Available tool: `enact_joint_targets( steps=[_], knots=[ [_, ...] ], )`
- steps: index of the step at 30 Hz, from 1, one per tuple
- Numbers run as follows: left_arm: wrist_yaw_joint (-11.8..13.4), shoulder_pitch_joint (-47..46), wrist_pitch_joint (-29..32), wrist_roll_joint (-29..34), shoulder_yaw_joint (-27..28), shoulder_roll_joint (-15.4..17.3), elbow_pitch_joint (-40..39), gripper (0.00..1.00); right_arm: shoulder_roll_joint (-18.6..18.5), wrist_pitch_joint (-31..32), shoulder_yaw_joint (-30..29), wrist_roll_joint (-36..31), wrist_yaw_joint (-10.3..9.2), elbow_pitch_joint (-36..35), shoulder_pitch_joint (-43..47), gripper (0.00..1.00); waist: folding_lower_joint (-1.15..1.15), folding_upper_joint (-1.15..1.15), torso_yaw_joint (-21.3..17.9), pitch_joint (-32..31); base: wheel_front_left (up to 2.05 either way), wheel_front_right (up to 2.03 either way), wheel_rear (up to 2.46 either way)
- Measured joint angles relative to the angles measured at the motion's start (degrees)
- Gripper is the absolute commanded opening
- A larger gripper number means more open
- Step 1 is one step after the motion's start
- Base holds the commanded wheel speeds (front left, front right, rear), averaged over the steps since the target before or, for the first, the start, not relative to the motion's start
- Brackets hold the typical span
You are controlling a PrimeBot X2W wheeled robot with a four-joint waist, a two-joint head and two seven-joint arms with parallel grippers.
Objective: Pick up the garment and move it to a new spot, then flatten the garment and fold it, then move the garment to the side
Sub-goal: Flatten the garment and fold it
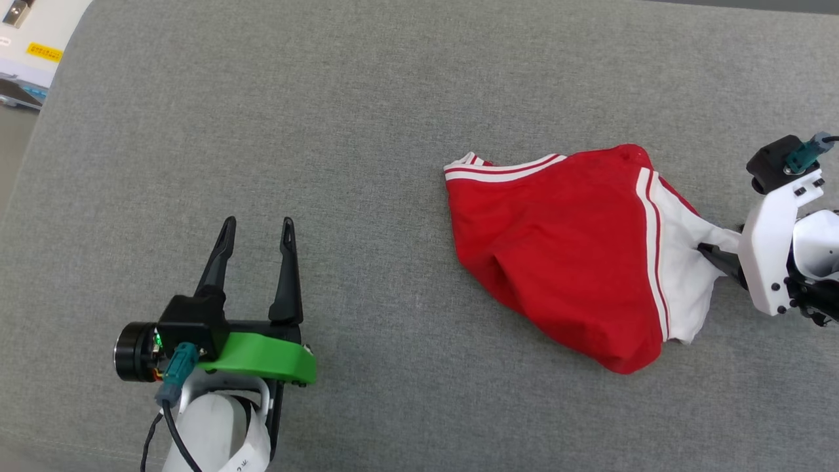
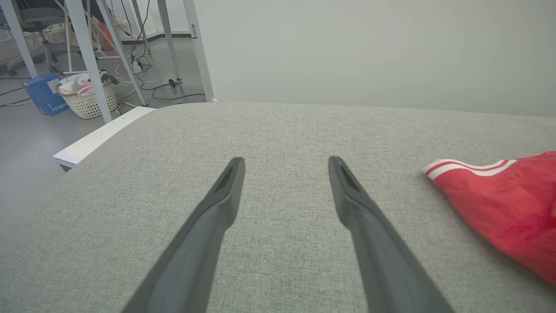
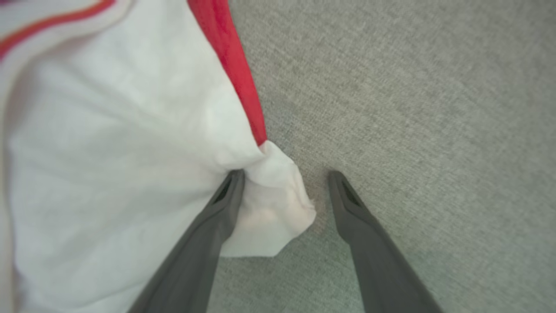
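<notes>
the red jersey t-shirt (image 1: 557, 249) lies bunched on the grey upholstered surface (image 1: 367, 118). my right pincer (image 3: 286, 176) is at the shirt's white sleeve (image 1: 682, 275), on its right edge. its fingers are spread with a corner of the sleeve between them, one finger touching cloth, not clamped. my left pincer (image 1: 259, 226) sits well to the shirt's left — wide open, holding nothing.

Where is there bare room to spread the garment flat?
The grey fabric surface lies bare between the open left gripper and the garment, and along the far strip beyond both. Crowded at the right edge: the open right gripper straddles a corner of the white sleeve.
</notes>
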Motion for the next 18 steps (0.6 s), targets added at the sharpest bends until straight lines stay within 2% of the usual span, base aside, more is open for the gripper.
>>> enact_joint_targets(
  steps=[1,2,6,10,18],
  knots=[
    [0.01,0.0,0.0,0.0,0.12,0.0,0.14,1.0,-0.18,-1.09,0.56,0.38,-0.01,0.05,-0.02,0.33,0.0,0.0,0.01,-0.1,0.0,0.0,0.0],
    [0.02,0.01,0.0,0.0,0.23,0.0,0.25,1.0,-0.32,-2.3,1.14,0.55,0.0,0.07,-0.02,0.0,0.0,0.0,-0.03,-0.27,0.0,0.0,0.0],
    [0.08,0.07,0.0,0.01,0.59,-0.01,0.81,1.0,-0.24,-7.22,2.53,1.31,0.07,0.03,-0.13,0.0,0.0,0.0,-0.46,-1.53,0.0,0.0,0.0],
    [0.12,0.69,0.01,0.02,1.0,-0.01,0.99,1.0,-1.2,-12.91,1.08,2.71,0.08,-1.93,0.88,0.0,0.0,0.0,-1.13,-3.64,0.0,0.0,0.0],
    [0.33,3.57,0.0,0.19,1.93,-0.01,0.94,1.0,-6.99,-18.2,-8.22,5.98,0.08,-7.2,7.05,0.0,0.0,0.0,-3.31,-7.57,0.0,0.0,0.0]
  ],
)
